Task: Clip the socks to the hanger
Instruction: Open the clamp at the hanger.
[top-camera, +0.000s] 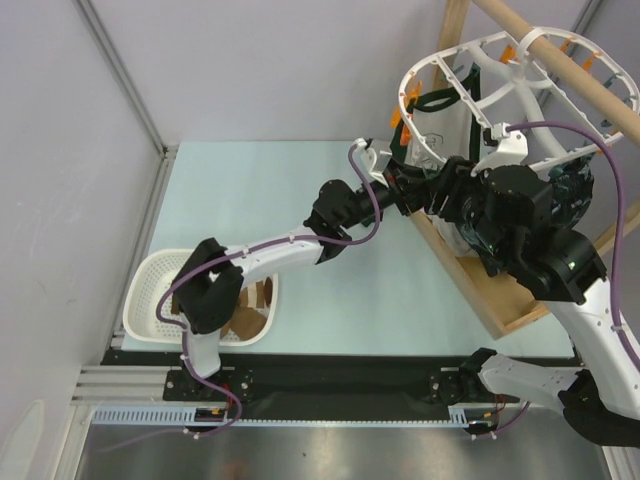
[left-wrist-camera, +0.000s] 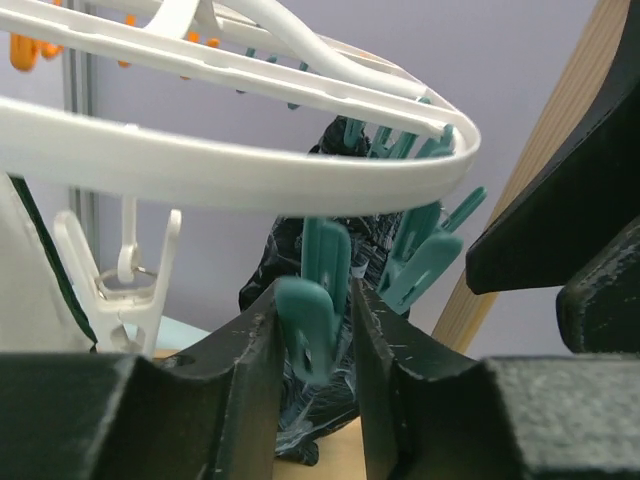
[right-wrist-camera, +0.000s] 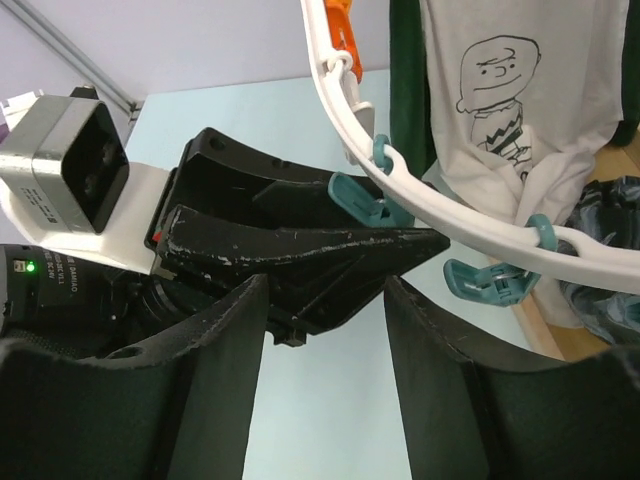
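Note:
The brown striped socks (top-camera: 250, 318) lie in the white basket (top-camera: 150, 300) at the near left; neither gripper holds one. The white hanger (top-camera: 500, 90) hangs from a wooden rod at the far right. Its rim crosses the left wrist view (left-wrist-camera: 250, 170) and the right wrist view (right-wrist-camera: 420, 190). My left gripper (left-wrist-camera: 315, 300) is under the rim, part open around a teal clip (left-wrist-camera: 312, 320); it also shows in the top view (top-camera: 400, 188). My right gripper (right-wrist-camera: 325, 290) is open and empty, just behind the left gripper's fingers (right-wrist-camera: 300, 245), and it also shows in the top view (top-camera: 440, 195).
A white cartoon T-shirt (right-wrist-camera: 500, 90) with dark green sleeves (right-wrist-camera: 405, 80) and a dark teal-patterned cloth (left-wrist-camera: 335, 230) hang on the hanger. More teal clips (right-wrist-camera: 490, 280) and orange clips (right-wrist-camera: 340, 30) line the rim. A wooden frame (top-camera: 490, 300) stands under it.

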